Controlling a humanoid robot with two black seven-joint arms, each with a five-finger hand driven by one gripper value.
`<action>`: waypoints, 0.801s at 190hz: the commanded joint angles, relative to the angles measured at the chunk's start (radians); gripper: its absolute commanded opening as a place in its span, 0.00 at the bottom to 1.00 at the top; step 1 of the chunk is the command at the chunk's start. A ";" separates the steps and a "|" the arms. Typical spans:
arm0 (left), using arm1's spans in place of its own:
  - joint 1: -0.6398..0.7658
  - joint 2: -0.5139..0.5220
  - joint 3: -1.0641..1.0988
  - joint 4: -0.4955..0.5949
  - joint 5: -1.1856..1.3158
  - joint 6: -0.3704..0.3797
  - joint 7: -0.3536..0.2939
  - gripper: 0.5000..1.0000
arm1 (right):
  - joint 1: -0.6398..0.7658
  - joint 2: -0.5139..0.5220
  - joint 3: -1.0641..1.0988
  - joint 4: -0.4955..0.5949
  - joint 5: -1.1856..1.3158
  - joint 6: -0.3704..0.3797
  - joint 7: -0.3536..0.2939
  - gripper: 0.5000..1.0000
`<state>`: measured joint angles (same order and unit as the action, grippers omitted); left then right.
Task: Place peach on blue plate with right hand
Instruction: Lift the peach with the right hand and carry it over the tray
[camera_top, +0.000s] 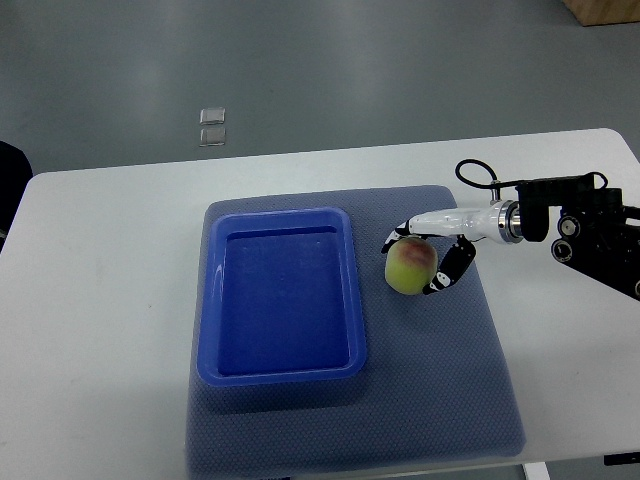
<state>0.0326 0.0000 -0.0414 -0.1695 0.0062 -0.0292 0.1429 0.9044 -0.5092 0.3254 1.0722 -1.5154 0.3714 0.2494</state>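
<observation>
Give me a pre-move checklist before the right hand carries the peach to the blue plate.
1. Right hand wrapped around the round yellow-green peach: ok.
2. Peach lifted off the grey-blue textured mat: cannot tell.
3. Rectangular blue plastic plate holds nothing: ok.
4. Path leftward from peach to plate free of objects: ok.
5. Plate sits flat on the mat: ok.
6. Left hand out of the way: ok, not in view.

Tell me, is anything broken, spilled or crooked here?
Nothing stands out. The rectangular blue plastic plate sits straight on the grey-blue mat, empty. The right hand is wrapped around the yellow-green, red-blushed peach beside the plate.
</observation>
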 joint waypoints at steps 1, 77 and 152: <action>0.001 0.000 0.000 0.001 0.000 0.000 0.000 1.00 | 0.042 0.000 0.001 0.000 0.011 0.012 0.019 0.31; 0.001 0.000 0.000 -0.004 0.000 -0.001 0.000 1.00 | 0.283 0.012 0.017 0.011 0.040 0.184 0.056 0.30; 0.003 0.000 0.000 0.004 0.000 -0.001 0.001 1.00 | 0.467 0.290 -0.017 -0.057 0.052 0.239 0.041 0.31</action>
<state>0.0347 0.0000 -0.0414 -0.1678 0.0053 -0.0311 0.1434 1.3423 -0.3096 0.3266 1.0618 -1.4574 0.6105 0.2911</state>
